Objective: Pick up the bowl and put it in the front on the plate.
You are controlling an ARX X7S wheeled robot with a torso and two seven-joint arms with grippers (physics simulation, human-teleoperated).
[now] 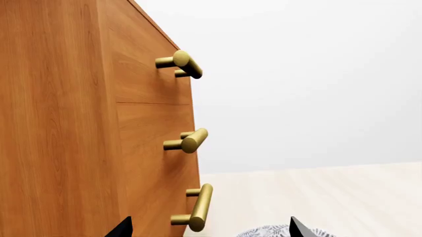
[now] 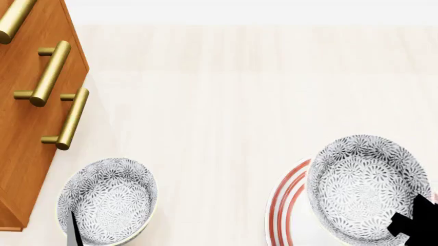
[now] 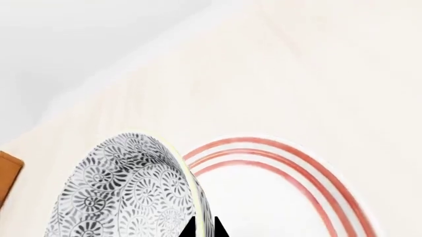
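while the small round white bowl with the dense grey-blue floral pattern point(image 2: 360, 189) was gripped at its rim by the right hand point(image 2: 414, 221), it was held tilted above the wide round white plate with three thin red rings point(image 2: 282, 205), at the right of the head view. in the right wrist view the bowl's rim point(image 3: 188, 187) was seen pinched between the dark fingertips point(image 3: 189, 228), one inside and one outside the wall, with the plate point(image 3: 316, 182) lying beneath on the pale wooden counter point(image 3: 316, 74). whether the bowl touched the plate could not be told. a second bowl of the same pattern point(image 2: 108, 200) was seen standing on the counter point(image 2: 219, 102) at the left, well apart from the plate and near the orange-brown wooden cabinet with brass bar handles point(image 2: 27, 128). the left hand point(image 1: 211, 229) was seen spread, its two dark fingertips point(image 1: 122, 228) set wide apart and holding nothing, above that second bowl point(image 1: 274, 231) and beside the cabinet point(image 1: 79, 123).
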